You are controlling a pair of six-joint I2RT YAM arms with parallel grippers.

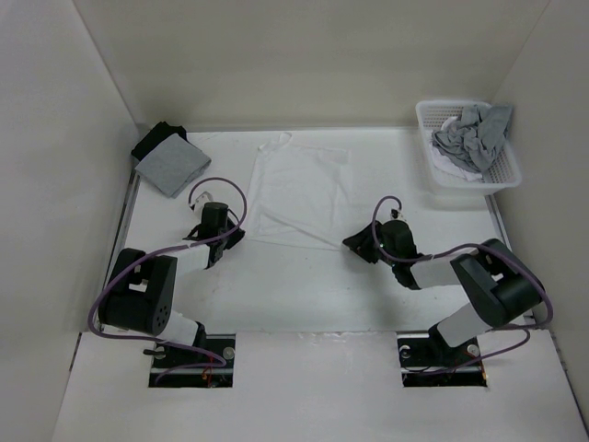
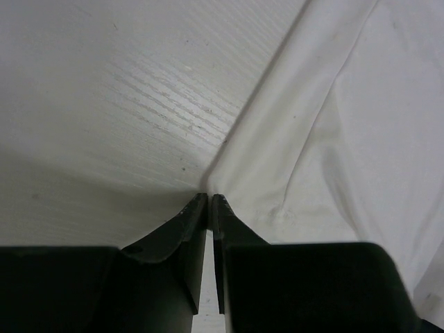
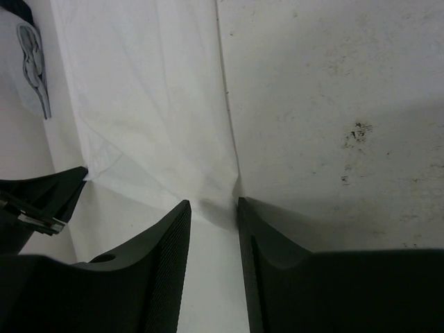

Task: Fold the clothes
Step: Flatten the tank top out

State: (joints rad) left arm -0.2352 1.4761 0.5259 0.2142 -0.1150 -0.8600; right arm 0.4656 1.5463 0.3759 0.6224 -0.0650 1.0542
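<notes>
Left gripper (image 2: 208, 200) sat pinched nearly shut on the near-left corner of the white shirt (image 2: 333, 139); right gripper (image 3: 214, 205) gaped astride its near-right corner, holding nothing. That shirt lay flat on the table (image 1: 304, 285). Grasping step, I judged: next I'd close right, then lift both corners together.

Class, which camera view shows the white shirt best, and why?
The top external view: it alone shows the whole white shirt, spread out flat. Each wrist view shows only part of it, close up.
</notes>
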